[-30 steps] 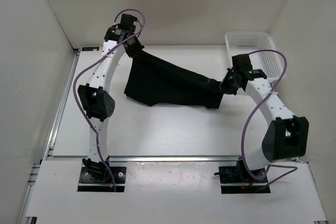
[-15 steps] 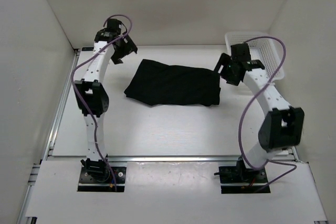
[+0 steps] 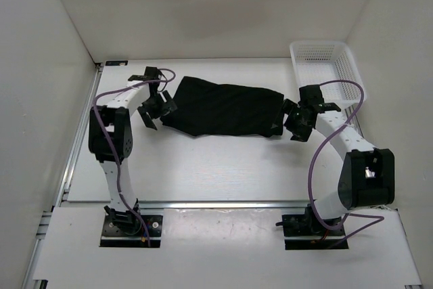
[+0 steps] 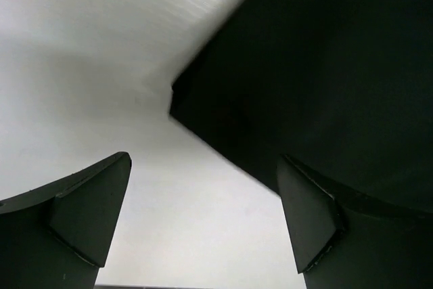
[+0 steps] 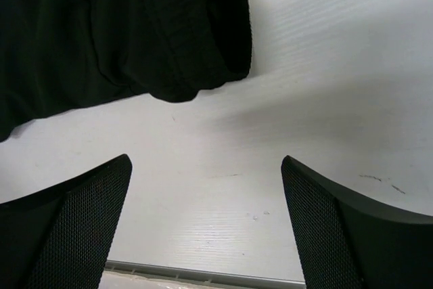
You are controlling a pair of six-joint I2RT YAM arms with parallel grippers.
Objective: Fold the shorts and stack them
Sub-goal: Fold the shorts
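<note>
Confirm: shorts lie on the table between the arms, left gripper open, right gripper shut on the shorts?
Wrong on one point: the right gripper is open, holding nothing. The right wrist view shows its fingers apart over the table, short of the shorts. The left gripper is open, as said.

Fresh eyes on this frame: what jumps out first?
The black shorts, lying flat across the middle of the white table. One gripper sits low at each end of them, the left gripper by their left edge and the right gripper by their right, both with jaws open and holding nothing. A white mesh basket stands in the far right corner.
</note>
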